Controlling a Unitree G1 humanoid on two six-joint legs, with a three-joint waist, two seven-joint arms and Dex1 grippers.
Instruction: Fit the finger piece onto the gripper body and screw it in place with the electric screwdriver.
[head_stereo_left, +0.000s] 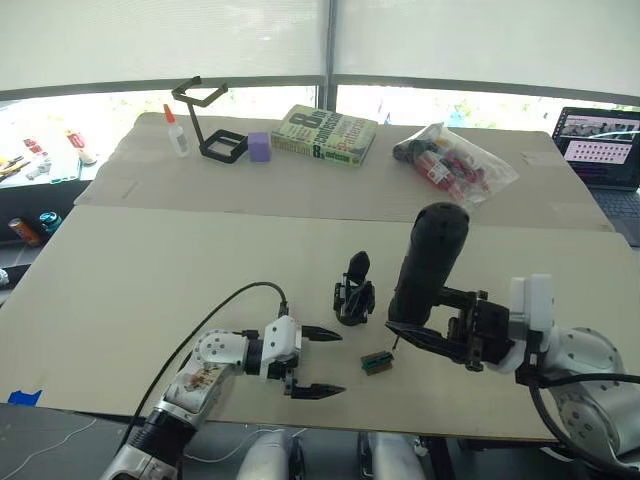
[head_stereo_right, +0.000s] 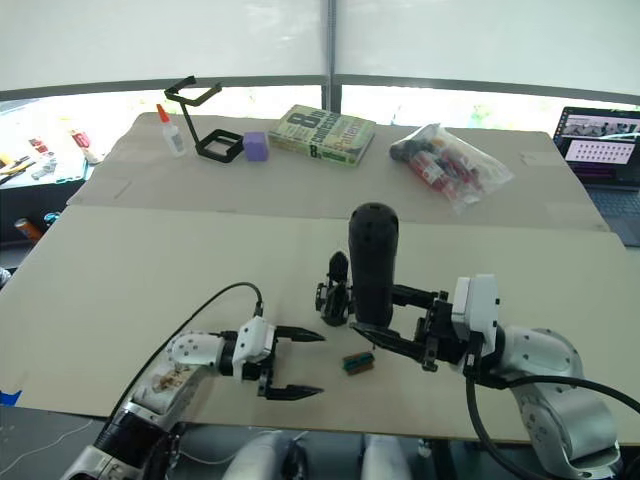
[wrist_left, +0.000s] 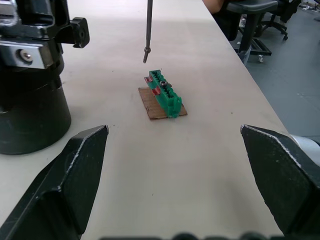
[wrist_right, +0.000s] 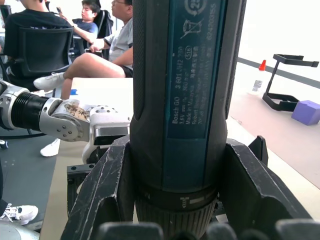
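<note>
Matt black plastic is seen on the electric screwdriver (head_stereo_left: 428, 262), with a slim bare-metal bit (wrist_left: 148, 30). The table (head_stereo_left: 150, 290) is faced in smooth, matt beige board. The small block (wrist_left: 164, 93) is moulded in glossy green plastic.

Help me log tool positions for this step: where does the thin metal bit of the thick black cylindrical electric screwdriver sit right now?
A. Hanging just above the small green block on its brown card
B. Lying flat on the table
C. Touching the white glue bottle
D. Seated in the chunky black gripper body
A: the right gripper holds the electric screwdriver nearly upright, and the left wrist view shows its bit tip hanging just above the green block, beside the gripper body.
</note>
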